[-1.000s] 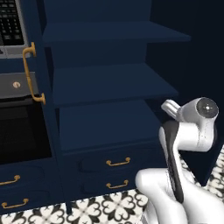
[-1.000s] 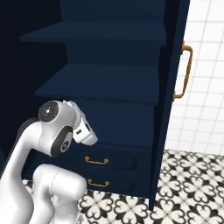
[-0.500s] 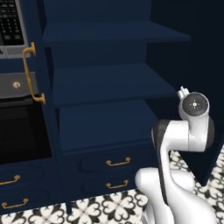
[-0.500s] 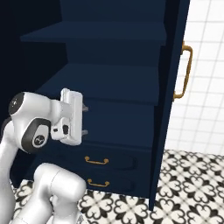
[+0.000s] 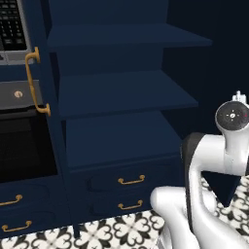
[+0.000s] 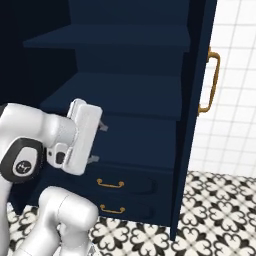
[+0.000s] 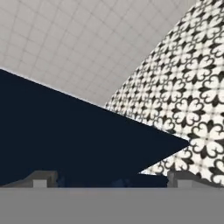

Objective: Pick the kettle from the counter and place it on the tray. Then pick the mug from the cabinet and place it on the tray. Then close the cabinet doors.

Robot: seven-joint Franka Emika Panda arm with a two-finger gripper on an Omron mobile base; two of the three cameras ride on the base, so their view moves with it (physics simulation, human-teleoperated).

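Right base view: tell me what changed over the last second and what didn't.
The arm swung its hand around: the gripper, first tucked low by the forearm, now points right toward the open right cabinet door, jaws wide apart and holding nothing. The base did not drive; the cabinet shelves, the two lower drawers and both doors stand as before, doors open.

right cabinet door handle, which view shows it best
The right base view: the brass handle stands whole on the open right door, against the white tiled wall. The left base view has a brass handle too, but on the left door. The hand view gives a dark navy panel, no handle.
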